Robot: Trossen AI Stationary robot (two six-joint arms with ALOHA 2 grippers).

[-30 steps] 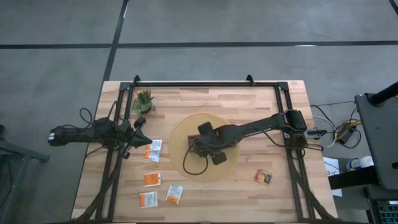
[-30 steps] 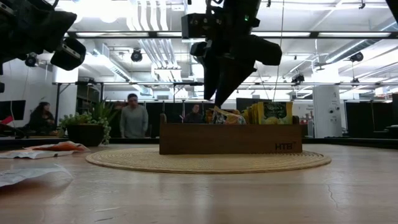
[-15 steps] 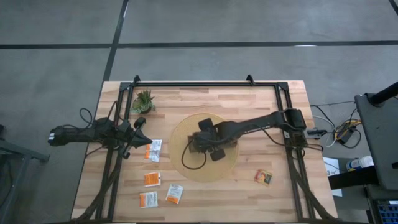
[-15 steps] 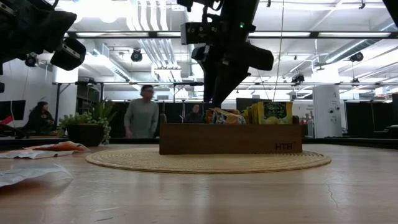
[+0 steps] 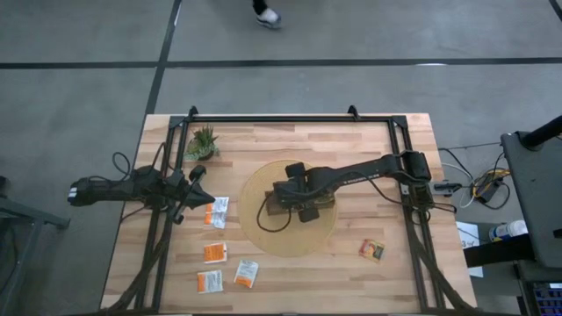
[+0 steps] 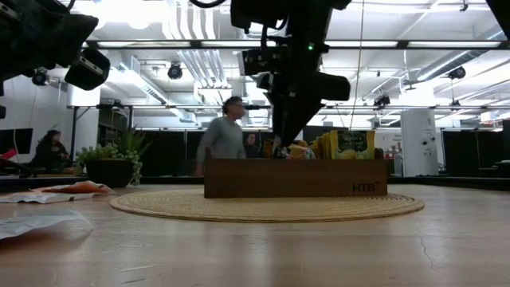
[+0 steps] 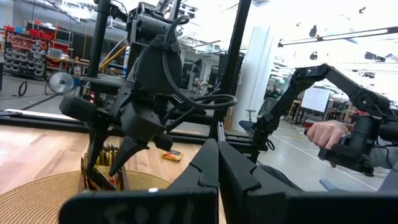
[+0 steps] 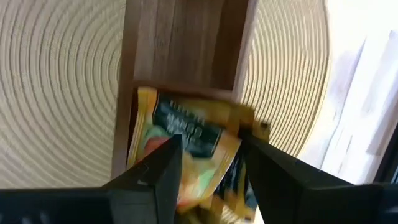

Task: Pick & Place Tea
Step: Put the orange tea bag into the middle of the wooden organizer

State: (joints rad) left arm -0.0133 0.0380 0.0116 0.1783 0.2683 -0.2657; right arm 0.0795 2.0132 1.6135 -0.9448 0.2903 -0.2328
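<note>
At the lower left of the high view, four tea sachets lie flat on the wooden table: one at, one just beside it, one above them and one higher up. A fifth sachet lies alone at the lower right.

In the middle sits a round woven mat with a dark wooden tray on it. More tea packets stand inside the tray. The right gripper hangs over the tray with its fingers spread on either side of a yellow-green sachet. It may be touching the sachet, but that is hard to see.

The left gripper waits at the left edge, its fingers pressed together.

A small green plant stands in the upper left corner of the table. Beyond the table, a person is in the room.
</note>
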